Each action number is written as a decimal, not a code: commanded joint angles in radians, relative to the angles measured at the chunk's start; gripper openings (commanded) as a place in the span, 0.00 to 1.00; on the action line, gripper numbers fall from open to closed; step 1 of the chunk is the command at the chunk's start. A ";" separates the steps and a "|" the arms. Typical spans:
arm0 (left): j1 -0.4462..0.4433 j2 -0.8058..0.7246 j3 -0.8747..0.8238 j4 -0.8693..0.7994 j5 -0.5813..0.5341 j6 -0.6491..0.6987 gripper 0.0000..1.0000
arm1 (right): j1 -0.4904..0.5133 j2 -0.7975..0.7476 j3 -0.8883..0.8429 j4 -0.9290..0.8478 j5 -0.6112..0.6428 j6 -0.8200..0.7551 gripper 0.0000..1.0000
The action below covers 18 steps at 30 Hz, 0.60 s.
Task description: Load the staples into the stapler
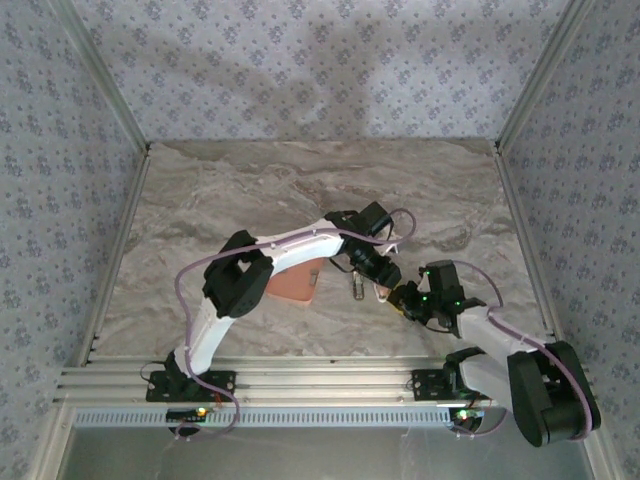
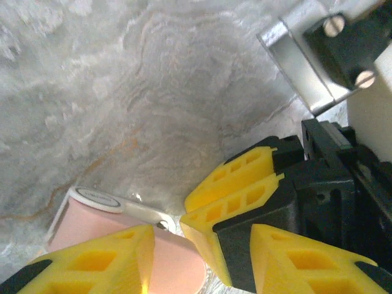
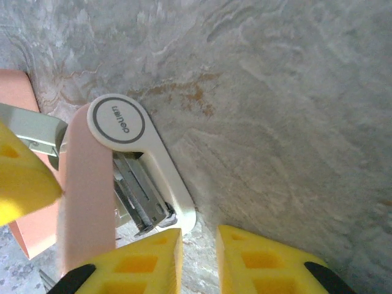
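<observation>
Nearest the bench's [image 1: 250,190] front edge, the right end effector [image 3: 199,236] is all but closed at the tip of the stapler's [image 3: 116,122] white base; whether it actually pinches it I cannot tell. The stapler lies hinged open, its magazine [image 3: 138,196] exposed. The left end effector [image 2: 203,233] stands partly open beside the pink cover [image 3: 86,196].

The step appears to be holding the stapler open. Next, a strip must be fetched and laid into the magazine. A small grey tool lies just left of the stapler, and the salmon tray [image 1: 295,285] lies beyond it. The crowded fingers leave little room.
</observation>
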 commanded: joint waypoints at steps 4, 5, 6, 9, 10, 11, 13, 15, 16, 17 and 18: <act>0.006 -0.109 -0.025 0.088 -0.049 -0.036 0.48 | -0.007 -0.104 0.007 -0.114 0.016 -0.027 0.26; 0.009 -0.121 -0.034 0.098 -0.054 -0.037 0.48 | -0.008 -0.127 0.013 -0.145 0.017 -0.028 0.27; 0.012 -0.133 -0.044 0.109 -0.062 -0.040 0.48 | -0.008 -0.152 0.018 -0.172 0.017 -0.030 0.28; 0.022 -0.184 -0.101 0.151 -0.082 -0.050 0.49 | -0.007 -0.211 0.041 -0.240 0.018 -0.030 0.31; 0.026 -0.203 -0.124 0.167 -0.090 -0.055 0.49 | -0.008 -0.225 0.049 -0.257 0.019 -0.030 0.32; 0.030 -0.226 -0.154 0.189 -0.102 -0.062 0.49 | -0.007 -0.237 0.059 -0.269 0.019 -0.030 0.34; 0.036 -0.276 -0.224 0.239 -0.122 -0.080 0.49 | -0.006 -0.249 0.078 -0.276 0.012 -0.027 0.36; 0.037 -0.330 -0.310 0.306 -0.139 -0.101 0.49 | -0.004 -0.244 0.099 -0.273 0.007 -0.023 0.39; 0.038 -0.352 -0.347 0.336 -0.148 -0.112 0.49 | -0.003 -0.239 0.111 -0.271 0.006 -0.022 0.42; 0.039 -0.377 -0.391 0.370 -0.156 -0.125 0.49 | -0.001 -0.230 0.123 -0.269 0.005 -0.022 0.45; 0.043 -0.401 -0.434 0.407 -0.165 -0.139 0.49 | 0.003 -0.217 0.135 -0.268 0.006 -0.024 0.47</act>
